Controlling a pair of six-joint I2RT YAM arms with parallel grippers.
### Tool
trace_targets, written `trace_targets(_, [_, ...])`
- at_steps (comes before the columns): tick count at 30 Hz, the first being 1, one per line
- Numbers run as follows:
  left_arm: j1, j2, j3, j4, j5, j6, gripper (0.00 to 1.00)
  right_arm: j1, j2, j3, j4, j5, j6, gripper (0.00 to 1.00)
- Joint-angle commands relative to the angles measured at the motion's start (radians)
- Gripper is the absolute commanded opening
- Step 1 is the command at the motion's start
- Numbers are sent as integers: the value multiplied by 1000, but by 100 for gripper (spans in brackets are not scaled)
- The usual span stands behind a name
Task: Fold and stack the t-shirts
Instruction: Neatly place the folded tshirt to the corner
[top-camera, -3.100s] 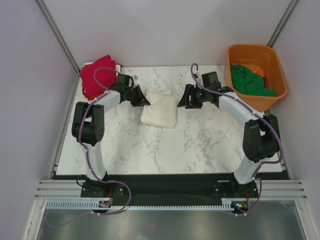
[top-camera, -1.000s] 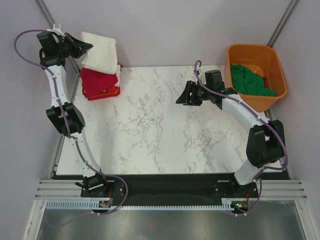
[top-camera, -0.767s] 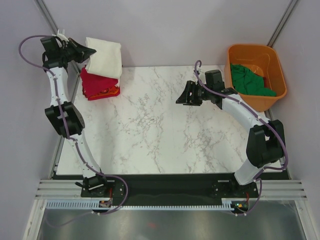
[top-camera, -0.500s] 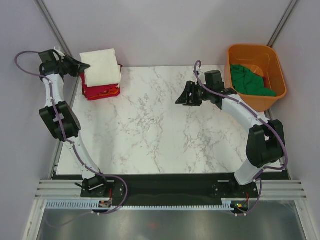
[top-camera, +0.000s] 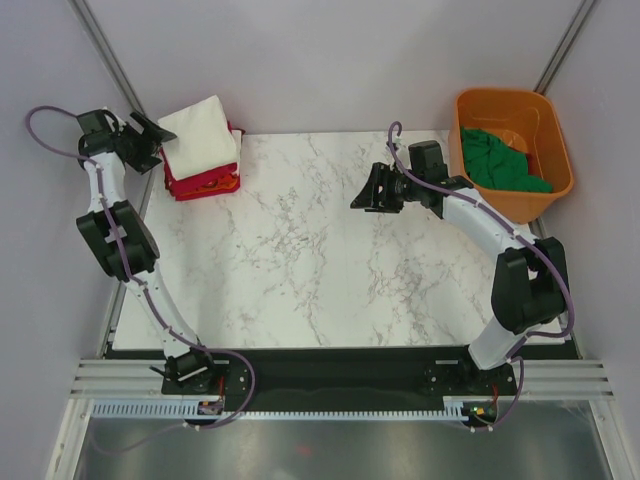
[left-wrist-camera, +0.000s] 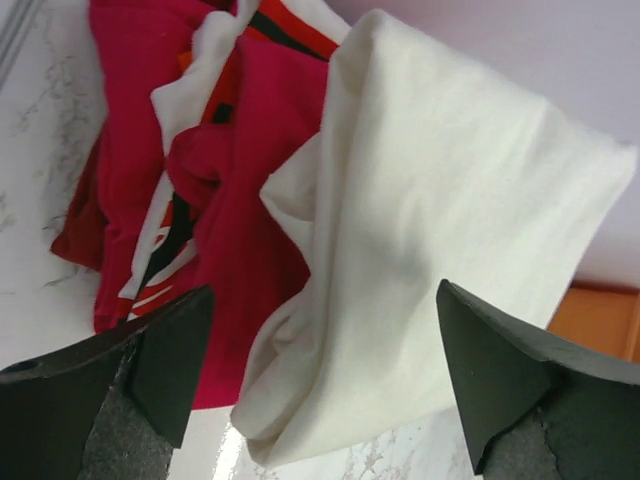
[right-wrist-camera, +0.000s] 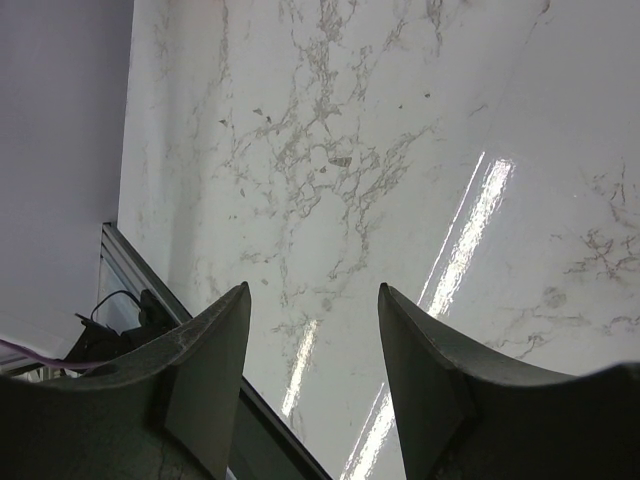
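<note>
At six o'clock in the overhead view, both arm bases are sitting along the near edge of the marble desk (top-camera: 300, 270). Past the middle, toward one o'clock, the right end effector (top-camera: 370, 192) is hovering over bare marble. Its fingers are partly open and nothing is between them. It is probably parked there to stay out of the other arm's way while remaining close to the tub.

Farther back, at eleven o'clock on the desk's far left corner, the folded cream-white t-shirt (top-camera: 202, 138) is lying on top of the crimson red t-shirt (top-camera: 186, 182). An orange-red t-shirt (top-camera: 228, 183) is peeking out at the pile's right edge. The left end effector (top-camera: 150, 142) is hanging just beside this stack on its nine o'clock side, with its fingers apart and gripping nothing. In the wrist view, the cream cloth is drooping a little over the red. This arm's placing step therefore looks done.

Farthest, at two o'clock beyond the desk's corner, the dark green t-shirt (top-camera: 500, 165) is lying crumpled inside the orange tub (top-camera: 562, 172). It is unfolded, and it seems to be the one shirt left to fetch.
</note>
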Motion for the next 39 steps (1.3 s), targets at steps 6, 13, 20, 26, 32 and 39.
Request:
trace_targets(6, [24,-207,-168,-26,-314,28,100,6,10,14,31,-29,7,63])
trace_targets(13, [12,-544,-536,-19,-462,-6,99,9,1,9,35,-32,7,63])
trace_targets(20, [-169,-687,-673,-19,-462,-6,99,15,-13,6,35,-37,4,63])
trace_targets(26, [-303,-552,-572,489,-448,214,88,15,-30,4,37,-40,7,63])
trace_targets(32, [-367,-388,-394,492,-476,261,90,42,-62,-13,35,-41,7,63])
trace_targets(39, [-382,-213,-211,460,-568,330,91,64,-54,-14,35,-41,2,63])
